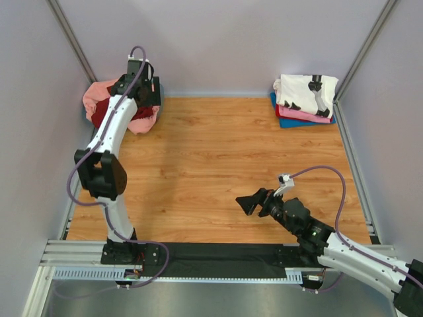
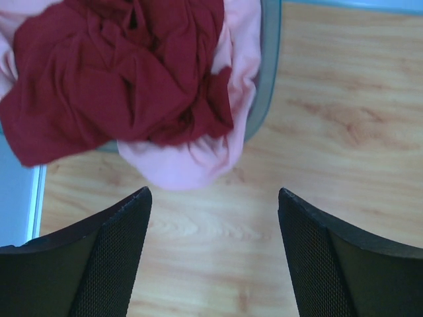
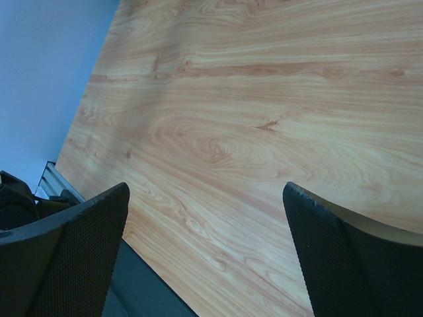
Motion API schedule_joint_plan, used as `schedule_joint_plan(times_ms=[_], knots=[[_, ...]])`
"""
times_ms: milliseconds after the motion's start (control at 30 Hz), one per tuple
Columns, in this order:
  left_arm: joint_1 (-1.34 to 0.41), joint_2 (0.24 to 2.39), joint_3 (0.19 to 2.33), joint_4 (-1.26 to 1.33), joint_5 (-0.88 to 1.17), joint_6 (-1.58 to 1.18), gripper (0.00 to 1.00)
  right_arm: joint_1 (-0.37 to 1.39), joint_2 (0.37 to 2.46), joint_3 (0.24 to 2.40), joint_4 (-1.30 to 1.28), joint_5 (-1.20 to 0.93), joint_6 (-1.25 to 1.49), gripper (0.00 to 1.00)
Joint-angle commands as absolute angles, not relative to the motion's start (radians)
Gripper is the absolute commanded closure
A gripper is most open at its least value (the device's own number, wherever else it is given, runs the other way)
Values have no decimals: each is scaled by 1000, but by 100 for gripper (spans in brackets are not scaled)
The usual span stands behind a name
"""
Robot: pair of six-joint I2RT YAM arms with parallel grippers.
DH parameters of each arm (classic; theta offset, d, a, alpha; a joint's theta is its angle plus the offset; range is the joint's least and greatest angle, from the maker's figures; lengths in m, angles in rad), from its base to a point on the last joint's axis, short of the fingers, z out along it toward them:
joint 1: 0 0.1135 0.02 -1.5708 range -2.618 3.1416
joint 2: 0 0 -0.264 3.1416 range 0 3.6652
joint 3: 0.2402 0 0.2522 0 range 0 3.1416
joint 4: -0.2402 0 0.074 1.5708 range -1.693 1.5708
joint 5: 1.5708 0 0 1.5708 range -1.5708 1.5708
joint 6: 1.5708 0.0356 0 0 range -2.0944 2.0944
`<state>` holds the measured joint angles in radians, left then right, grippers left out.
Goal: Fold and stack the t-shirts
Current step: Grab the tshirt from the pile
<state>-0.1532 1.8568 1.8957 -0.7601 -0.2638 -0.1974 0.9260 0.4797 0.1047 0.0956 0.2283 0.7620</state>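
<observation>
I am looking at the light wood-grain tabletop point(image 1: 211, 152) from above, with both arms in view. The left arm is stretched to the far-left corner, where its left gripper point(image 1: 141, 84) hangs over a loose heap of cloth. In the left wrist view that left gripper point(image 2: 213, 195) has its two black fingers point(image 2: 115, 244) spread wide with only bare wood between them, and the heap lies just beyond the tips without touching them. The crumpled plain dark red t-shirt point(image 2: 119, 79) sits on top of the heap, and the soft salmon-pink t-shirt point(image 2: 198, 162) spills out from under it toward the gripper. A curved grey edge point(image 2: 266, 86) shows beside the pink cloth, but I cannot tell what it belongs to. From above, the dark red t-shirt point(image 1: 99, 113) and the salmon-pink t-shirt point(image 1: 99, 92) are partly hidden by the arm. In the far-right corner there is a neat folded stack: a white t-shirt with black print point(image 1: 301, 89) on top, a pink t-shirt point(image 1: 305, 114) under it and a blue t-shirt point(image 1: 291, 123) at the bottom. The right gripper point(image 1: 254, 201) is low over the near-right part of the table, well apart from both piles. The right wrist view shows the right gripper point(image 3: 205, 191) spread open and holding nothing.
</observation>
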Motion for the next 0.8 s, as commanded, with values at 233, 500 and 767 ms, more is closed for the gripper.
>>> schedule_joint_plan(times_ms=[233, 500, 767], knots=[[-52, 2218, 2275, -880, -242, -107, 17, 923, 522, 107, 179, 215, 739, 0], [-35, 2296, 2269, -859, -192, -113, 19, 908, 575, 121, 196, 198, 742, 0], [-35, 2356, 2298, -864, -204, -106, 53, 905, 584, 126, 193, 196, 747, 0]])
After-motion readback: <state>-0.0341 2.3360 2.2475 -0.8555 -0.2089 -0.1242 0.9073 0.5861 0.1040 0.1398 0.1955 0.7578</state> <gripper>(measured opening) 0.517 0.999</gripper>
